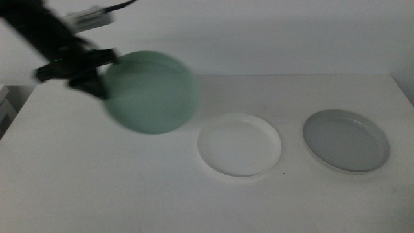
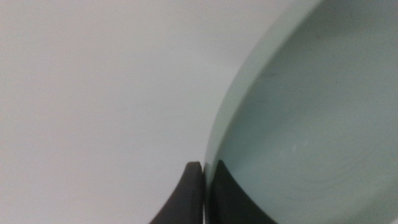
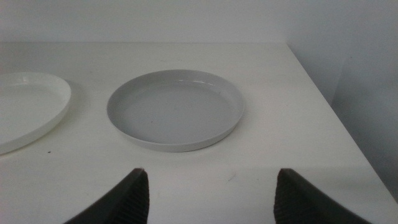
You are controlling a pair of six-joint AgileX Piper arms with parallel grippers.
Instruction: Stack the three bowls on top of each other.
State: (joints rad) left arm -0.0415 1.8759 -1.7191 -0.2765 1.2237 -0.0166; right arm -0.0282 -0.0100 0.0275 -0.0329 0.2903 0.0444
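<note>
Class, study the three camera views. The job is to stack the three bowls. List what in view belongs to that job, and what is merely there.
Belongs to the job:
- mint green bowl, lifted, rim pinched in the left claw
- white bowl, on the table
- grey bowl, on the table
- right claw, open, waiting short of the grey bowl

Merely there:
- white table
- wall

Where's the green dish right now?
In the middle view the mint green bowl is lifted and tilted at the table's left side, its rim pinched in the left tool, just left of the white bowl.
</note>
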